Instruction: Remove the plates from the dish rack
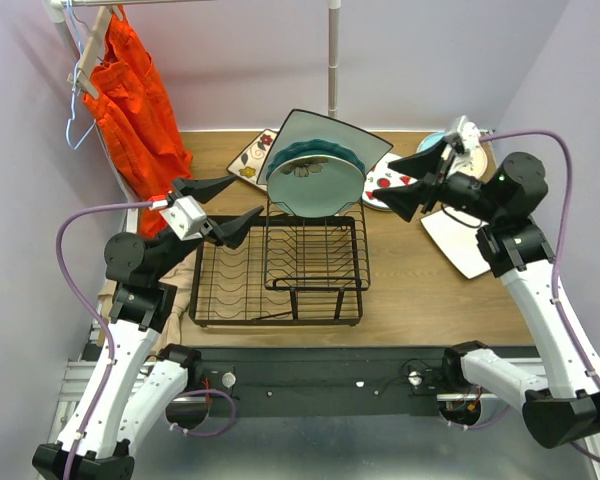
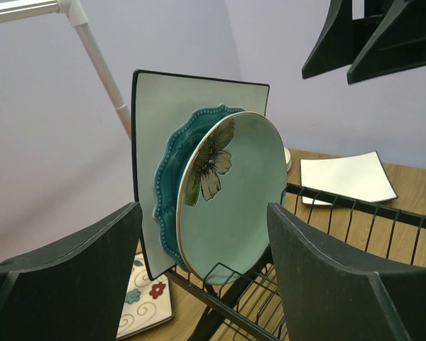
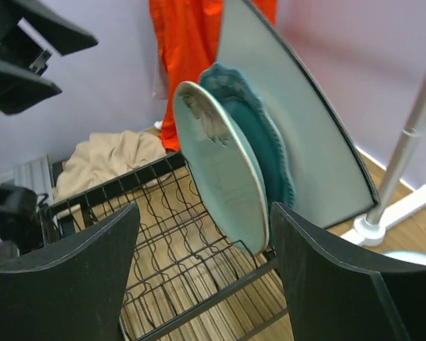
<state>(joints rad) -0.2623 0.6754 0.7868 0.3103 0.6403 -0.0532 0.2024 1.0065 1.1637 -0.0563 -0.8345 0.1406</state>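
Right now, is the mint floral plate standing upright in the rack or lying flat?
Upright: the mint floral plate stands on edge in the dish rack, in front of the teal plate.

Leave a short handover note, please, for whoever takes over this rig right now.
Left gripper: open, empty, at the rack's left side.
Right gripper: open, empty, at its right.
Standing in the rack: mint flowered plate in front, teal scalloped plate, square plate at the back.
Already on the table: flower-print plate, red-fruit plate, white square plate.
Left to do: unload those three standing plates.
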